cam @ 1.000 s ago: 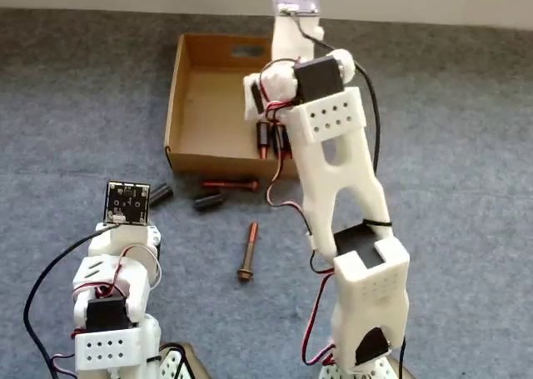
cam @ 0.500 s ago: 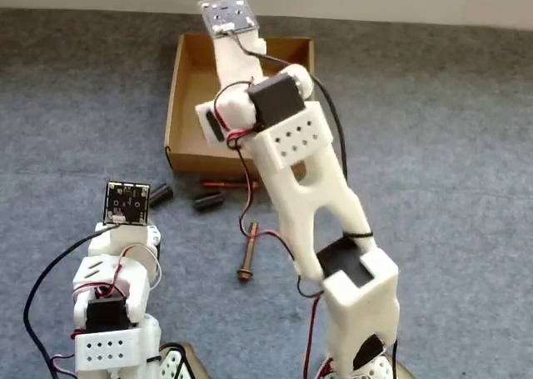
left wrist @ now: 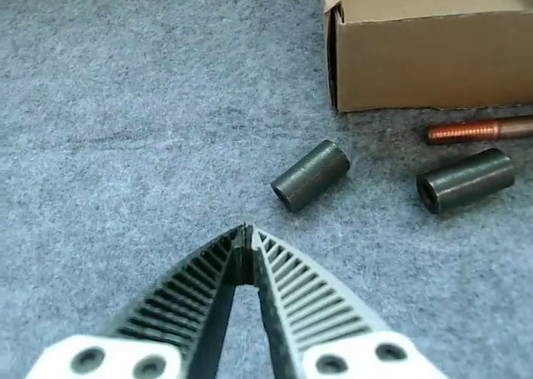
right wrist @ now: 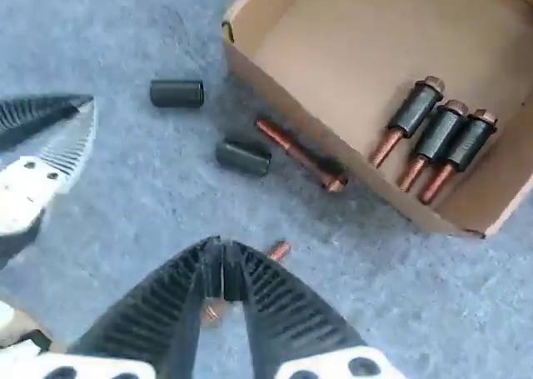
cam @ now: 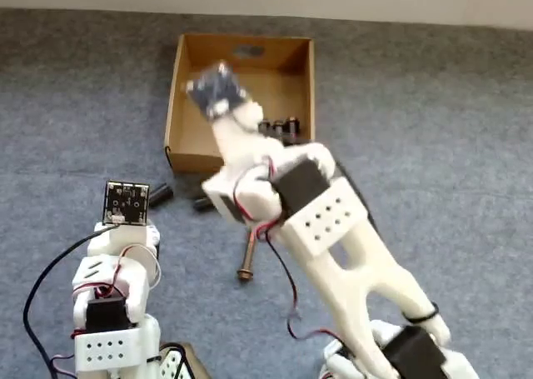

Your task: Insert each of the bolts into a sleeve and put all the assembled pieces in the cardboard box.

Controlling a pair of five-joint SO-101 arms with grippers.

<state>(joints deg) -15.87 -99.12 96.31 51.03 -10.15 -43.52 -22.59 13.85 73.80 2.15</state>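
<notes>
Your left gripper [left wrist: 244, 229] is clenched on nothing, its ribbed fingers pressed tip to tip low over the grey carpet [left wrist: 125, 104]. Just ahead of its tips a dark sleeve [left wrist: 311, 176] lies on its side, its open end turned toward the gripper. A second sleeve [left wrist: 465, 180] lies farther off, to one side of the first and well apart from your tips. Just beyond that one, a bare copper bolt [left wrist: 479, 130] lies along the foot of the cardboard box [left wrist: 416, 54]; you cannot tell from here whether it touches the wall.

Your right gripper [right wrist: 218, 250] is likewise squeezed closed and empty, hanging above the carpet. Directly beneath its fingers lies a loose bolt [right wrist: 279, 250], mostly hidden by them, with one end poking out beside a finger. Ahead of these tips come the second sleeve and the copper bolt by the box wall, then the box itself. Inside the box, three assembled pieces [right wrist: 440, 136] lie side by side, close together, each one a bolt wearing its sleeve, well beyond this gripper's tips
</notes>
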